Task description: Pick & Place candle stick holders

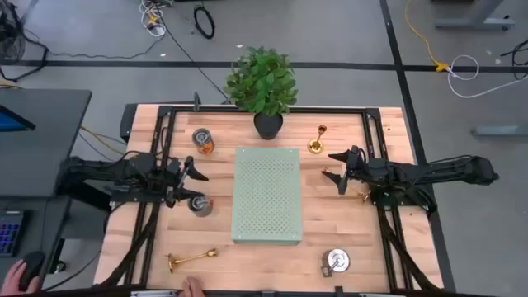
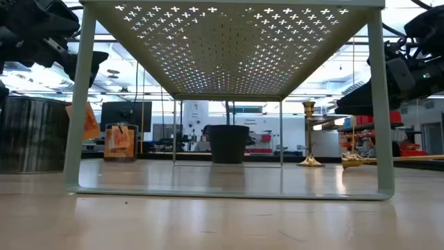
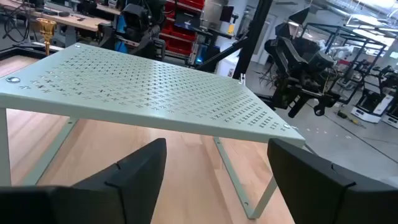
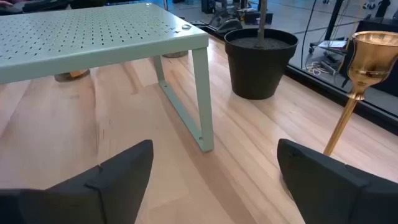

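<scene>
Overhead, 6 candle stick holders can be counted on the wooden table [image 1: 148, 247]: 3 gold, 3 silver. 1 gold holder [image 1: 318, 140] stands upright near the black-potted plant [image 1: 263, 82]; a 2nd gold holder [image 1: 191, 259] lies on its side near the front left; a 3rd gold one [image 1: 364, 195] lies partly hidden under the right arm. Of the silver ones, 1 [image 1: 202, 139] sits left of the plant, 1 [image 1: 200, 205] sits just beside the left gripper [image 1: 190, 183], and 1 [image 1: 336, 261] sits at the front right.

The pale green perforated board [image 1: 266, 195] stands on legs in the middle, between the 2 grippers. The left gripper's fingers are spread partway, holding nothing; the right gripper [image 1: 336, 166] is wide apart and empty, near the upright gold holder.

The low view alone shows the board's underside; there the upright gold holder [image 2: 309, 135] stands beside the plant's pot [image 2: 228, 144]. The right wrist view brings that holder's cup and stem [image 4: 362, 81] up close. The left wrist view shows the opposite arm beyond the board [image 3: 149, 81].
</scene>
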